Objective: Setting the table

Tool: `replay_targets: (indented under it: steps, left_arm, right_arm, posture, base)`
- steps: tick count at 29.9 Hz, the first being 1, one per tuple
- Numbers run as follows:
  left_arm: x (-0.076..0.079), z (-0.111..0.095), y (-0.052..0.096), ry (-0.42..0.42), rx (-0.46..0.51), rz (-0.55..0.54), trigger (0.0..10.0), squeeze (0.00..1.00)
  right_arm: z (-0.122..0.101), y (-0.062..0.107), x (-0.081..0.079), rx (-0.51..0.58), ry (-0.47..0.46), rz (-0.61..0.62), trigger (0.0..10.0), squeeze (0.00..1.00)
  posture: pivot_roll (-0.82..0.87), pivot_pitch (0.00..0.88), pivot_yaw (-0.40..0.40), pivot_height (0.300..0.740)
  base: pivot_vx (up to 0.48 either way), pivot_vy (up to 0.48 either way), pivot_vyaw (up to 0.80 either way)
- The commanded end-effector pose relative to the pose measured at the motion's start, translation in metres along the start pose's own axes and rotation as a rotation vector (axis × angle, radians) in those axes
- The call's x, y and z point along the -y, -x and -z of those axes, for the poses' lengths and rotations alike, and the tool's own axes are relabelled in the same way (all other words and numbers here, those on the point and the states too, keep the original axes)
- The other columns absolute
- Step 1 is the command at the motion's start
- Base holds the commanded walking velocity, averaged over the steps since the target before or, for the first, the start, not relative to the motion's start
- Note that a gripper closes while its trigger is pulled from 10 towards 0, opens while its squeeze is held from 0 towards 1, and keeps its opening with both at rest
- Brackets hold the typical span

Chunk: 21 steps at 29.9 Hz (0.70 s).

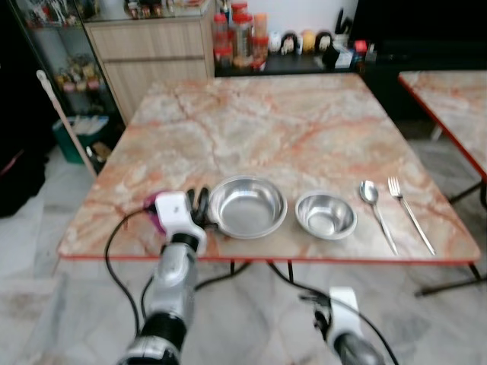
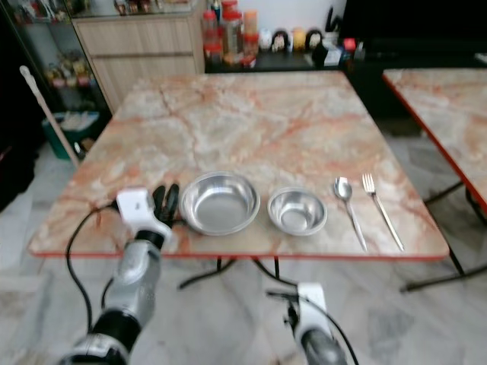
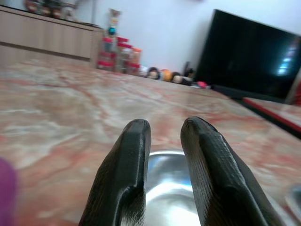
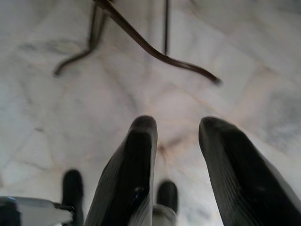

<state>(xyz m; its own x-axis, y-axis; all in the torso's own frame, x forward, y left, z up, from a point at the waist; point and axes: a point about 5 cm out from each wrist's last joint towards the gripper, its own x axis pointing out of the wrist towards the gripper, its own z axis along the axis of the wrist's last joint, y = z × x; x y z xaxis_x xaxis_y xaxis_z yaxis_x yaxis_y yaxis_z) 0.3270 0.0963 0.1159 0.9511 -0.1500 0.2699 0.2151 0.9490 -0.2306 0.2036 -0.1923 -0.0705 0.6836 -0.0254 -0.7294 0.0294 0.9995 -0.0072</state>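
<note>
A: Where's the big bowl (image 1: 247, 206)?
B: Near front edge of the marble table (image 1: 304, 122), small bowl (image 1: 326, 215) just beside it on the right, then spoon (image 1: 377, 213) & fork (image 1: 409, 214).
A: Left gripper (image 1: 200, 207)?
B: In the air left of the bowl, well above its rim, fingers (image 3: 129, 165) a bit apart, nothing clamped as far as I can see.
A: Right gripper (image 4: 176, 160)?
B: Hangs idle below table, fingers parted, facing floor.
A: Step?
B: Prob. reaching for or leaving the big bowl. Next: either pinch the rim or back off.
</note>
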Motion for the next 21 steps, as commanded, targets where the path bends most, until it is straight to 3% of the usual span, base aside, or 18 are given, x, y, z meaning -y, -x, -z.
replay_targets:
  steps: [1, 13, 16, 21]
  left_arm:
    - [-0.005, -0.005, 0.001, -0.007, 0.003, -0.005, 10.0, 1.00]
    - [0.003, -0.015, 0.002, 0.035, -0.016, 0.052, 10.0, 1.00]
    - [0.015, -0.017, 0.002, 0.094, -0.062, 0.076, 10.0, 1.00]
    - [0.029, -0.015, 0.007, 0.105, -0.149, 0.155, 10.0, 1.00]
  right_arm:
    - [-0.001, -0.001, -0.005, 0.000, -0.009, -0.011, 10.0, 0.00]
    - [-0.001, -0.001, -0.008, -0.003, -0.005, -0.018, 10.0, 0.00]
    - [0.000, -0.001, -0.009, -0.005, -0.005, -0.018, 10.0, 0.00]
    - [0.001, -0.001, -0.009, -0.008, -0.007, -0.017, 10.0, 0.00]
  posture:
    - [-0.11, 0.000, 0.001, 0.740]
    - [-0.11, 0.000, 0.006, 0.740]
    - [-0.11, 0.000, 0.010, 0.740]
    - [-0.11, 0.000, 0.015, 0.740]
  base:
    - [0.000, 0.000, 0.00]
    - [0.000, 0.000, 0.00]
    - [0.000, 0.000, 0.00]
    - [0.000, 0.000, 0.00]
